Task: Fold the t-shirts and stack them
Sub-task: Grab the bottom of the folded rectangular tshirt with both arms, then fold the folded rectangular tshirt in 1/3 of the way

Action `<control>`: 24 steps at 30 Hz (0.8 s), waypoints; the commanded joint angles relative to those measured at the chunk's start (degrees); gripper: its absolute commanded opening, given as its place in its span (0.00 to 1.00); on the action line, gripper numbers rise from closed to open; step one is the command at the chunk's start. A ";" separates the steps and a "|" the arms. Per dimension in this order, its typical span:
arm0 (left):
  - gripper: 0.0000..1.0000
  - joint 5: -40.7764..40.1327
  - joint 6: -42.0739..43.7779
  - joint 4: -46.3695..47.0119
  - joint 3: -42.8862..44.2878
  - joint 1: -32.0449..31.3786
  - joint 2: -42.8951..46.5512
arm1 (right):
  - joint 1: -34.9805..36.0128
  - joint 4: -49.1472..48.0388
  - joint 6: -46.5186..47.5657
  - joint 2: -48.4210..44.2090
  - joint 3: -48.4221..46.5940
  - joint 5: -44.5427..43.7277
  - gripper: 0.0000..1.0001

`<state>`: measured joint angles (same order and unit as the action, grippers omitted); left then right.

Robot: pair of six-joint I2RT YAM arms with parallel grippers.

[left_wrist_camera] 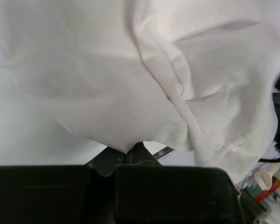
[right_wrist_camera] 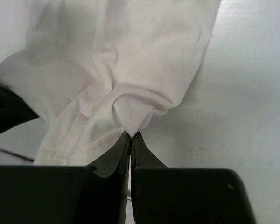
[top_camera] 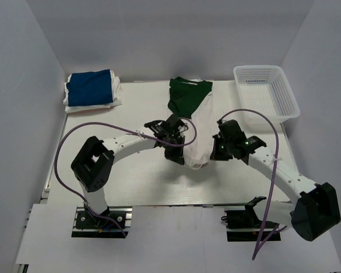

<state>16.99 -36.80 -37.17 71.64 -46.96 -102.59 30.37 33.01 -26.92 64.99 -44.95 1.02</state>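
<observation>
A white t-shirt (top_camera: 200,132) hangs bunched between my two grippers at the table's middle. Its far end lies over a dark green t-shirt (top_camera: 184,92) spread flat at the back. My left gripper (top_camera: 179,152) is shut on the white t-shirt's left edge; the left wrist view shows the cloth (left_wrist_camera: 107,79) pinched at the closed tips (left_wrist_camera: 126,152). My right gripper (top_camera: 216,149) is shut on a fold of the same shirt (right_wrist_camera: 116,60), with the tips (right_wrist_camera: 131,136) pressed together on it. A royal blue t-shirt (top_camera: 90,88) lies folded at the back left.
A white mesh basket (top_camera: 284,96) stands at the back right corner. White cloth (top_camera: 118,94) shows under the blue shirt. Grey walls close in the table on the left, back and right. Purple cables loop above both arms.
</observation>
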 commanded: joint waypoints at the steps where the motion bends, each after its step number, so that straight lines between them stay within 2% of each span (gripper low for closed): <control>1: 0.00 -6.44 0.94 -4.66 5.61 2.21 1.52 | -0.31 1.00 0.81 3.91 -7.05 -8.73 0.00; 8: 0.00 -8.03 0.94 -5.11 13.96 8.36 -2.79 | -1.72 0.91 0.55 16.21 -18.68 -14.37 0.00; 11: 0.00 -9.52 0.94 -5.11 21.16 10.74 -6.48 | -2.42 0.30 0.81 19.99 -22.46 -15.95 0.00; 15: 0.00 -3.91 3.13 -2.30 26.61 12.85 -11.22 | -3.12 -0.05 2.04 25.26 -29.04 -18.15 0.00; 17: 0.00 -3.37 3.83 -3.09 30.38 13.47 -14.29 | -3.47 -1.19 3.88 27.63 -30.98 -18.86 0.00; 24: 0.00 -1.53 3.84 -3.70 34.79 16.63 -18.96 | -4.53 -1.55 7.14 35.55 -39.24 -19.21 0.00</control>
<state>13.69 -33.82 -40.86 103.20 -31.75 -122.28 26.61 32.84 -22.15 98.28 -79.72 -16.58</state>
